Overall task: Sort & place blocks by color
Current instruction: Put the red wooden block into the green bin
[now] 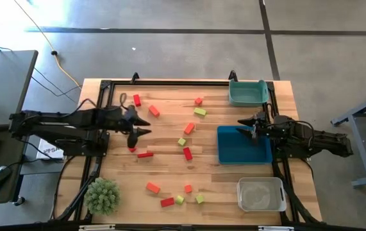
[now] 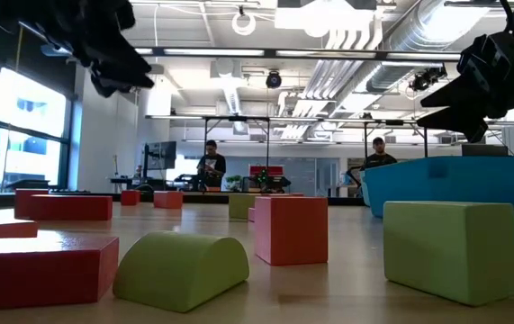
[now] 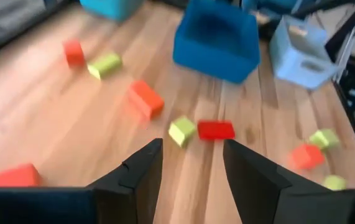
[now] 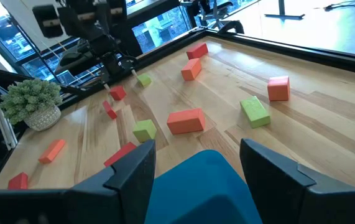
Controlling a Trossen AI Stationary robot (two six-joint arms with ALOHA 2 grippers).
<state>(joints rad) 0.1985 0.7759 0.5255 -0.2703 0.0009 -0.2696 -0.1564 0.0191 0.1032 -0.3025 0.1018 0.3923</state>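
Red, orange and yellow-green blocks lie scattered flat on the wooden table (image 1: 118, 173). Among them are an orange block (image 1: 189, 128), a green one (image 1: 181, 142), a red bar (image 1: 187, 153) and a red bar (image 1: 145, 154). My left gripper (image 1: 143, 126) is open and empty above the table's left half, just beyond a small red block (image 1: 131, 149). In its wrist view (image 3: 193, 168) an orange block (image 3: 145, 99), a green block (image 3: 181, 131) and a red block (image 3: 215, 129) lie ahead. My right gripper (image 1: 247, 124) is open and empty over the far left corner of the blue bin (image 1: 243, 147), which also shows in the right wrist view (image 4: 202, 186).
A teal bin (image 1: 247, 93) stands at the far right and a clear bin (image 1: 260, 194) at the near right. A spiky green plant ball (image 1: 102, 196) sits at the near left. More blocks (image 1: 167, 201) lie near the table's front edge. Black frame rails run along the table's edges.
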